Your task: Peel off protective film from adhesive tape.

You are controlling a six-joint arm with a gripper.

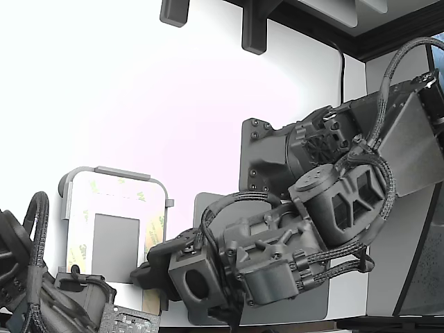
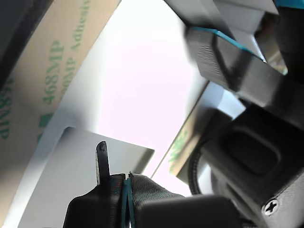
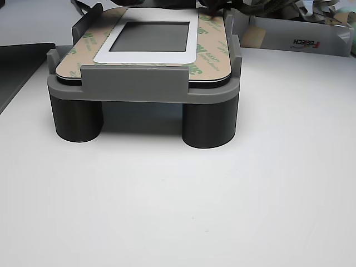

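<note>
The white plate with a grey centre (image 1: 114,239) lies in a grey holder (image 3: 139,80). Tan-yellow protective film strips with green print run along both long edges (image 1: 156,232) (image 1: 76,229), and both lie flat in the other view (image 3: 214,47) (image 3: 75,55). The adhesive tape beneath them is hidden. My gripper (image 1: 148,272) sits at the near end of the strip on the exterior view's right. In the wrist view my gripper (image 2: 124,187) has its fingertips pressed together over the grey centre (image 2: 61,180), between a close film strip (image 2: 42,80) and a farther one (image 2: 183,142). Nothing shows between the fingertips.
A second dark arm (image 1: 41,295) rests at the exterior view's lower left beside the holder. A grey mat (image 1: 305,305) lies under my arm. The holder stands on two dark pillars (image 3: 208,125). A white box with scraps (image 3: 300,36) sits behind it in the other view.
</note>
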